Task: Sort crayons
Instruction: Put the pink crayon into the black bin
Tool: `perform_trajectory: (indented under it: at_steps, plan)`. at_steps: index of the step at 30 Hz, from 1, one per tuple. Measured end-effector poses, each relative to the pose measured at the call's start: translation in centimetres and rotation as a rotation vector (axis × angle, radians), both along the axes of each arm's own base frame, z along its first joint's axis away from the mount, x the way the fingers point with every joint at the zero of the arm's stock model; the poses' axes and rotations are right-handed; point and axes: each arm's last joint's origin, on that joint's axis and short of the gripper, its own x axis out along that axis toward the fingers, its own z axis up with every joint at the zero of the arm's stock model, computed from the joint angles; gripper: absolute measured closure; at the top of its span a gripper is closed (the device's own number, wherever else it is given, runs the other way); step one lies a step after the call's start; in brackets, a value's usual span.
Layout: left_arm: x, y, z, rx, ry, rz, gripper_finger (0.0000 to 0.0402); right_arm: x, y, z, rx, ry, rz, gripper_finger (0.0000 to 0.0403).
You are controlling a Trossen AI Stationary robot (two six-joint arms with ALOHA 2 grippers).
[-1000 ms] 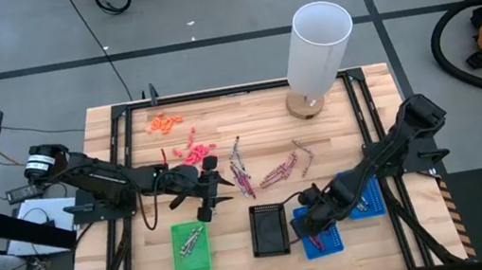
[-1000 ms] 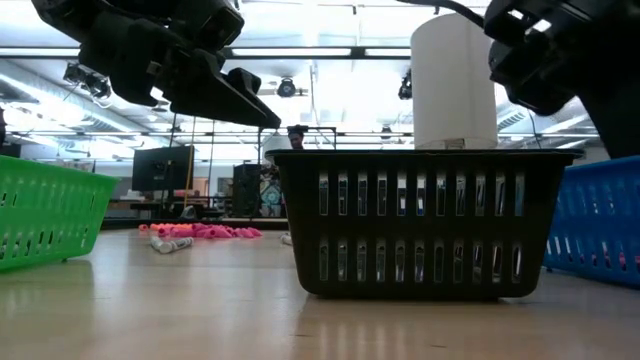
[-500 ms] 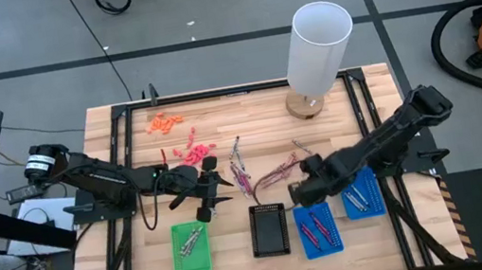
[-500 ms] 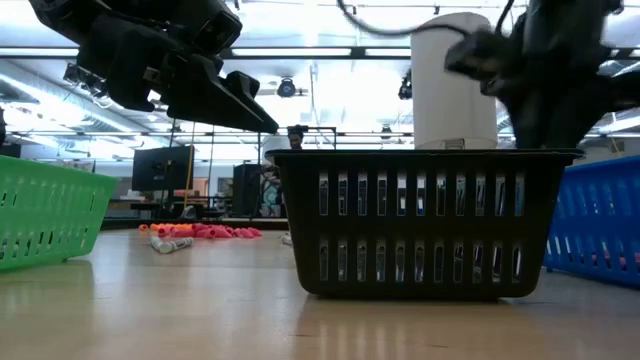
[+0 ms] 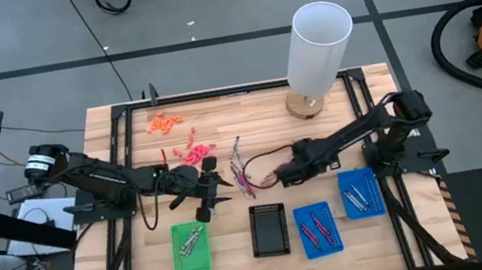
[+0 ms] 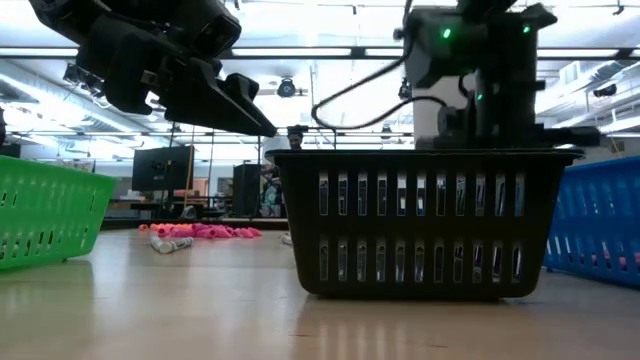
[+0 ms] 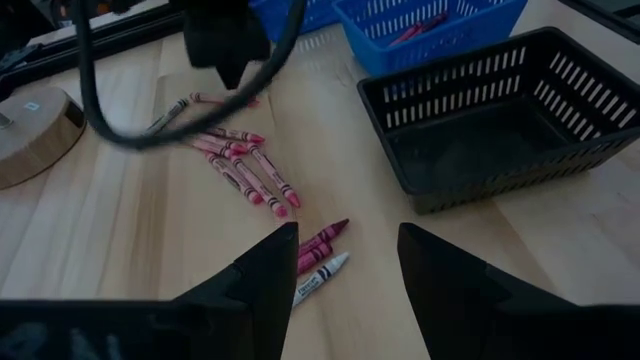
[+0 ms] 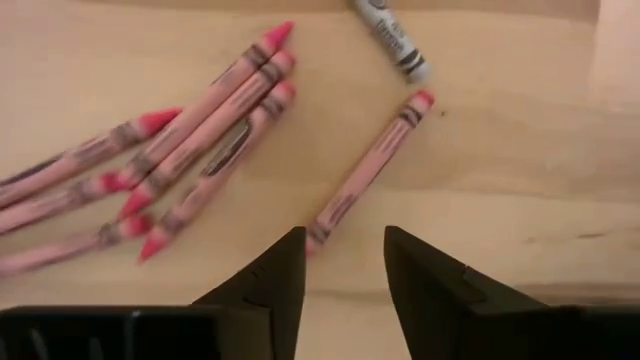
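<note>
Right claw (image 8: 343, 262) open, low centre of frame, over lone pinkish-red crayon (image 8: 366, 175). Risk: off-centre closing rolls crayon, or snags neighbouring cluster (image 8: 190, 140). Left claw (image 7: 345, 270) open, waiting.

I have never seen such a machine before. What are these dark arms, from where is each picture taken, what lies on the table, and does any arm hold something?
These are two robot arms at a wooden table, sorting wax crayons. One camera looks down from above, one sits at table height, and one rides on each wrist. Loose pinkish-red crayons lie mid-table, near a tall white cylinder. Along the front edge stand small plastic trays: a green one, a black one and two blue ones. The left gripper hovers open and empty. The right gripper is open over one crayon, holding nothing.
</note>
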Motion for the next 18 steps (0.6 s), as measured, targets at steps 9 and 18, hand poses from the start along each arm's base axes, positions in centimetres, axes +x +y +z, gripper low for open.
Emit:
perform_trajectory:
  at_steps: [9, 18]
  plan:
    - [-0.1, 0.0, -0.1, 0.006, 0.013, -0.002, 0.0217, 0.4, -1.6, -1.6, -0.001, 0.064, -0.022, 0.0244]
    - [-0.1, 0.0, -0.3, 0.008, 0.029, -0.002, 0.0217, -0.3, -2.7, -3.4, 0.052, 0.046, -0.026, 0.0246]
